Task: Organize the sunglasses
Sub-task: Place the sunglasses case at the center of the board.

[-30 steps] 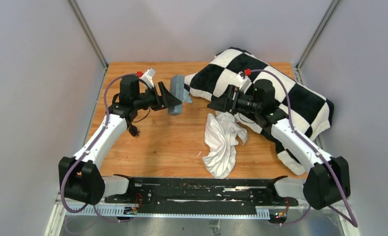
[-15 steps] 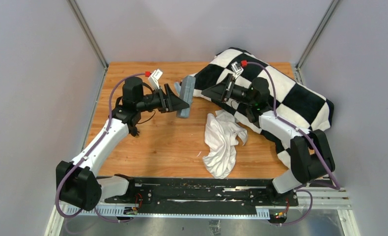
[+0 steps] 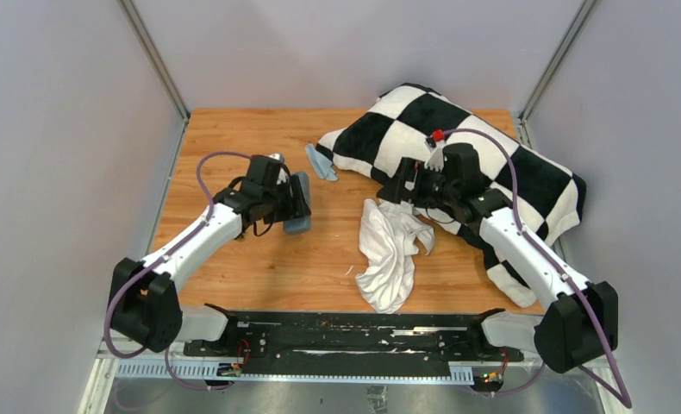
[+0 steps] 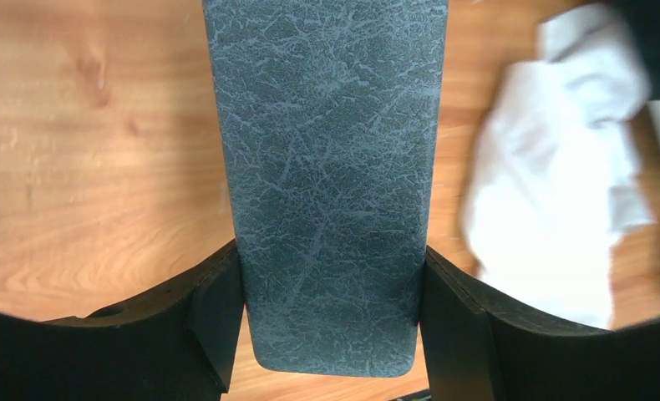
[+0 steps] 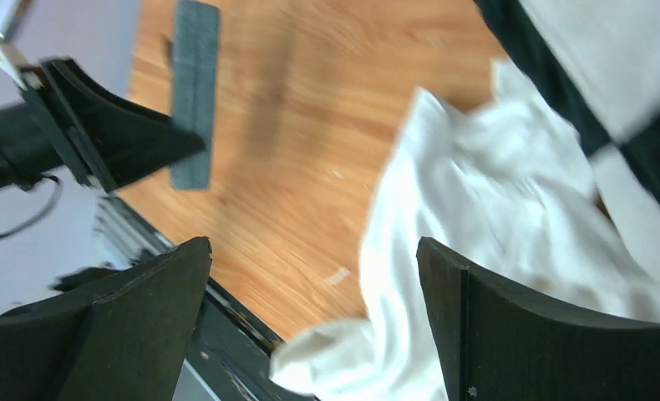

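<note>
Left claw (image 4: 331, 288) clamped on grey-blue case (image 4: 327, 159), 1 finger on each long side, over wooden counter (image 4: 84, 167). Right claw (image 5: 314, 251) spread wide, holding nothing, over edge of crumpled white cloth (image 5: 494, 217). Checkered cushion (image 3: 501, 164) at right rear. Small light-blue cloth (image 3: 322, 164) just beside cushion's left corner. Sunglasses not made out in any view; cannot tell where.

Left arm (image 3: 188, 247), right arm (image 3: 527, 256): white links, black joints, purple cables (image 3: 201, 172); black wedge jaws.
</note>
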Tool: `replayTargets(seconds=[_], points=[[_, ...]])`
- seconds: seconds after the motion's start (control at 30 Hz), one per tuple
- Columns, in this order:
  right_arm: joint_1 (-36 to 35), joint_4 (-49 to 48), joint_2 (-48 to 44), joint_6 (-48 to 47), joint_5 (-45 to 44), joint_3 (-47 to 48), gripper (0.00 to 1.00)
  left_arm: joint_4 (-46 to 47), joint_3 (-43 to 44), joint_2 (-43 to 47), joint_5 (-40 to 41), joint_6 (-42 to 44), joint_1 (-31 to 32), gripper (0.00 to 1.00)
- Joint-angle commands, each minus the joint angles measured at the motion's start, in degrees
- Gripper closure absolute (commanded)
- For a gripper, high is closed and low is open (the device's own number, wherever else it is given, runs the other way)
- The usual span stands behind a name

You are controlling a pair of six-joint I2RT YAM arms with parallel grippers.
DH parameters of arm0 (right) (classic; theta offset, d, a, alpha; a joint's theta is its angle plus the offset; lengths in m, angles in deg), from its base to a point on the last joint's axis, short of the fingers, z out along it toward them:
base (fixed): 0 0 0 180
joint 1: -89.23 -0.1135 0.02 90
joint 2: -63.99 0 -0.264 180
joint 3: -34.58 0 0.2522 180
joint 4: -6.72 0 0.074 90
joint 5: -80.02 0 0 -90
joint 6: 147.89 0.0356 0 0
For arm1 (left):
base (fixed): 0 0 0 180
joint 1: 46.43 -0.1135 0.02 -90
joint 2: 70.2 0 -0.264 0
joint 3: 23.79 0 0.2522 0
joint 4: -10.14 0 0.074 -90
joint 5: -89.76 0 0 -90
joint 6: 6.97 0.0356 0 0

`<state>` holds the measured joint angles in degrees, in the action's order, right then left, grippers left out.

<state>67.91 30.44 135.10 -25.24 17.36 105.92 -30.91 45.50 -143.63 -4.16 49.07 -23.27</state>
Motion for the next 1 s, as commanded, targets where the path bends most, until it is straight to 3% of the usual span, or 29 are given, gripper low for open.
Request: replayTargets(seconds=[0.0,0.27,0.47,0.67,0.87,0.97], points=[[-0.4,15.3,-3.4,-7.1,-9.3,-4.3,0.0,1.9,-2.9,-4.0,8.5,-1.7,1.1,0.69],[-0.8,20.7,-7.0,-10.0,-18.1,-4.6,0.0,3.3,-3.4,-11.3,15.0,-8.8,6.7,0.68],[-2.1,22.1,-6.9,-9.8,-20.7,-2.8,0.0,8.4,-5.3,-12.4,19.7,-20.5,14.9,0.64],[-3.0,22.2,-7.5,-8.9,-21.7,-3.5,0.0,11.1,-6.4,-14.3,20.7,-24.9,17.1,0.62],[-3.6,22.4,-7.1,-9.3,-22.6,-3.8,0.0,8.9,-4.6,-16.6,20.9,-26.0,17.7,0.42],[-4.3,22.3,-6.4,-8.7,-23.3,-3.6,0.0,8.5,-3.9,-17.2,20.1,-25.7,17.9,0.2]])
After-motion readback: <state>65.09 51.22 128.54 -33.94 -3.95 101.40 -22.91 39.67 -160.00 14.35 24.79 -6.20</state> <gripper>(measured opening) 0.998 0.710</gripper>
